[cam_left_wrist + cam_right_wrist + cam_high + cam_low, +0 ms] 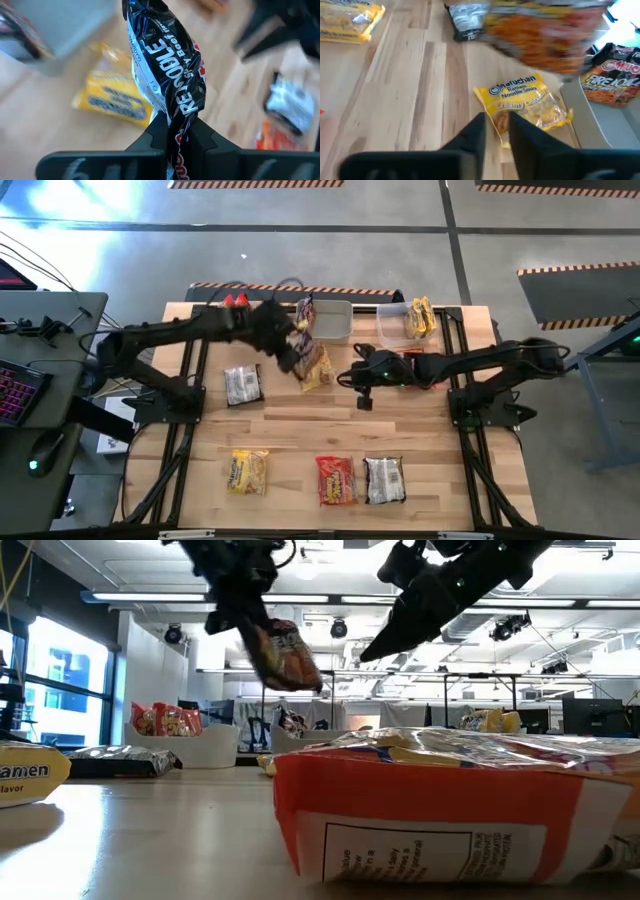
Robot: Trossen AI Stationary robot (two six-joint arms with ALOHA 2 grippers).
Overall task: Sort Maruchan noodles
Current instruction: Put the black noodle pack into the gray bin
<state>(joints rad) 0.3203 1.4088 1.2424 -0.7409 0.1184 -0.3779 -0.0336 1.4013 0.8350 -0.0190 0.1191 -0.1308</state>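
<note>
Held packet: a dark packet (167,75) with red and white lettering hangs in the air above the back half of the bench, just short of the bins, pinched by one end.
Left claw: the left gripper (172,137) is pressed together on that packet, well clear of the bench top.
Yellow packet below: a yellow packet (525,102) lies flat just in front of the middle bin, near the middle of the bench.
Right claw: the right gripper (496,131) hovers well above the bench, to the right of that yellow packet, fingers a narrow gap apart and holding nothing.
Middle bin: the middle bin (340,330) at the back edge already holds a dark-and-red packet (612,75).
Right bin: the right bin (388,325) beside it holds yellow packets (421,316).
Still loose: a silver packet (243,384) towards the left side; an orange-red one under the right arm; along the front edge a yellow one (248,471), a red one (337,479) and another silver one (383,479).
Progress: by my reckoning under halfway, with a few binned, one carried and six on the wood.
</note>
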